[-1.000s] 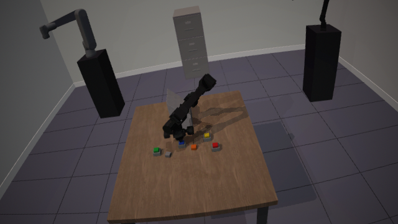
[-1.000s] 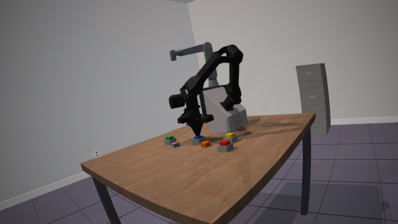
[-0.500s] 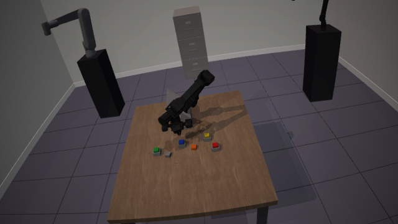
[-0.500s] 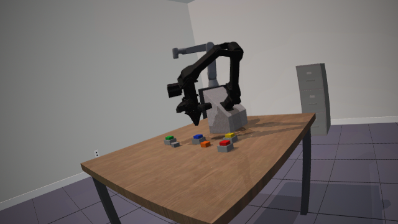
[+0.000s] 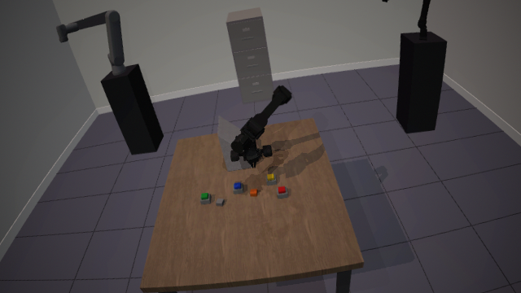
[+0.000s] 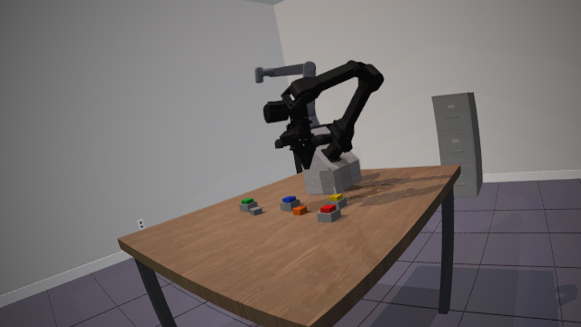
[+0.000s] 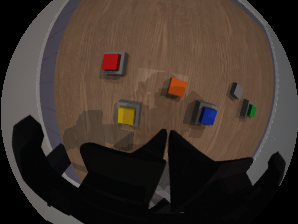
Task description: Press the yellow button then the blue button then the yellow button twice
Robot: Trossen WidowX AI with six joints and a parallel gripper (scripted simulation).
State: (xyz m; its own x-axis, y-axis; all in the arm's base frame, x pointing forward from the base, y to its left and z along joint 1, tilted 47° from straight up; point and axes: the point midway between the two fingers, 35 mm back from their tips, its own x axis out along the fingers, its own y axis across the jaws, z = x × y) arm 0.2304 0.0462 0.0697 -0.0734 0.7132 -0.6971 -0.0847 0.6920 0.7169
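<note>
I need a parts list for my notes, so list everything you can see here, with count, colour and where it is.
table: one, brown wood, middle of room
yellow button: one, on grey base, nearest the arm's base
blue button: one, on grey base, left of the yellow in the top view
red button: one, on grey base, right end of the group
green button: one, on grey base, left end
orange block: one, between blue and red buttons
grey block: one, beside the green button
cabinet: one, grey, at back wall
pedestals: two, black, on floor left and right
arms: three, one black on grey base at the table, one grey on left pedestal, one black on right pedestal
gripper: one, black, jaws shut, raised above table
</note>
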